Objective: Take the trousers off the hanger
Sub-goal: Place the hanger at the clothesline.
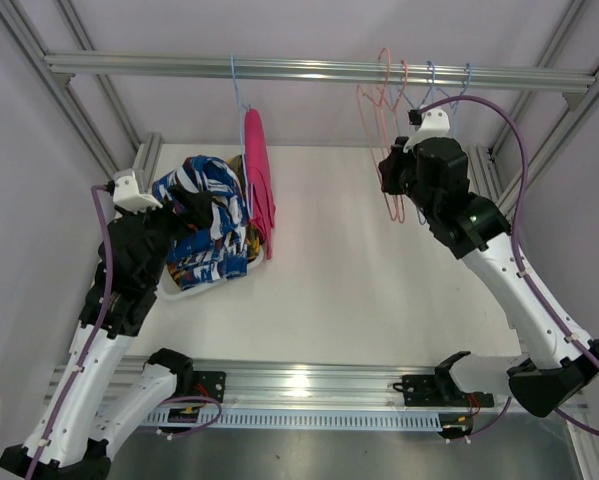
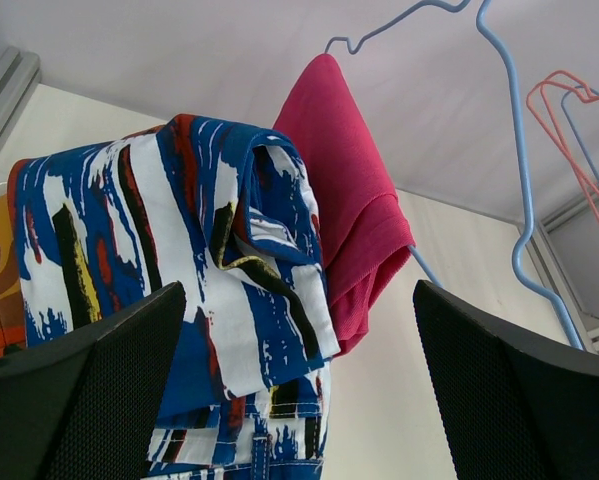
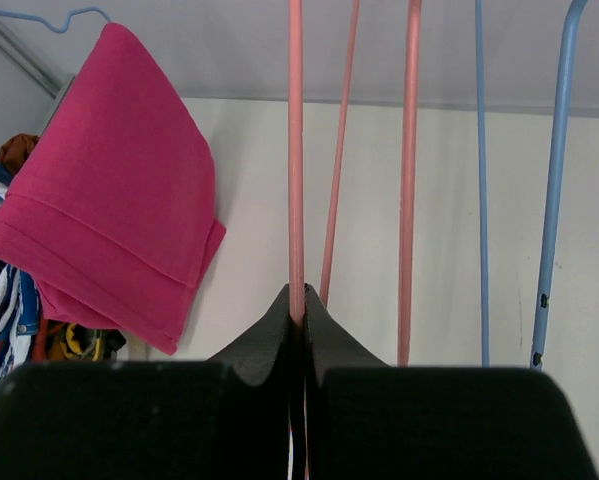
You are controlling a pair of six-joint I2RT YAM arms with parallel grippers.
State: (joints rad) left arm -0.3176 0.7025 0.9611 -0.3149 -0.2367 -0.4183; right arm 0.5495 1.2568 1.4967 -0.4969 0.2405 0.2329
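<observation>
My L gripper [image 2: 297, 300] wide apart; R gripper [image 3: 301, 300] clamped on pink hanger wire [image 3: 295, 150]. 1 pr pink trousers [image 3: 109, 180]: prob soft, light; pinch lower fold.

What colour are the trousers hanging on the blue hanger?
The trousers are plain magenta pink, clearest in the right wrist view.

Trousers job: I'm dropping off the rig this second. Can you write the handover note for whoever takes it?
Left gripper: open, facing the blue-and-white patterned cloth trousers on top of the heap at the left of the table.
Right gripper: shut on a thin pink wire hanger, which is bare.
Done: patterned pairs are off and heaped.
Left: the plain magenta pink trousers hang folded over a blue wire hanger on the metal rail; pull them off.
</observation>
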